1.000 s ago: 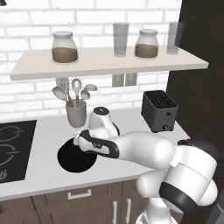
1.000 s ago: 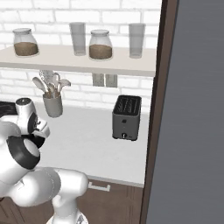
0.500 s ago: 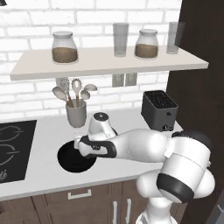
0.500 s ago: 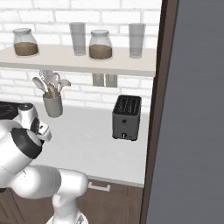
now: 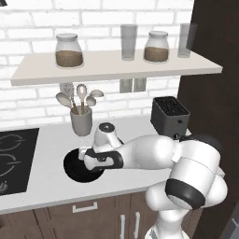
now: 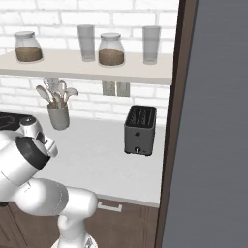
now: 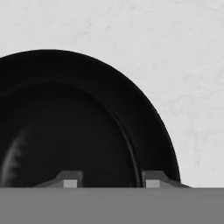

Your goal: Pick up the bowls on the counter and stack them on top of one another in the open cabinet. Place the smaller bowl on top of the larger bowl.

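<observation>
Larger bowl [image 7: 74, 131] rim sits between the spread jaws.

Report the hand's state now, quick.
Hand: open, low over the larger bowl, fingertips straddling its rim, gripping nothing yet.

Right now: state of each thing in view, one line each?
larger bowl: upright on the counter, rim between the fingertips.
gripper: open, low over the bowl's rim.
open cabinet: holds two jars and two glasses, no bowl.
utensil cup: upright, holding spoons.
toaster: slots empty.
</observation>
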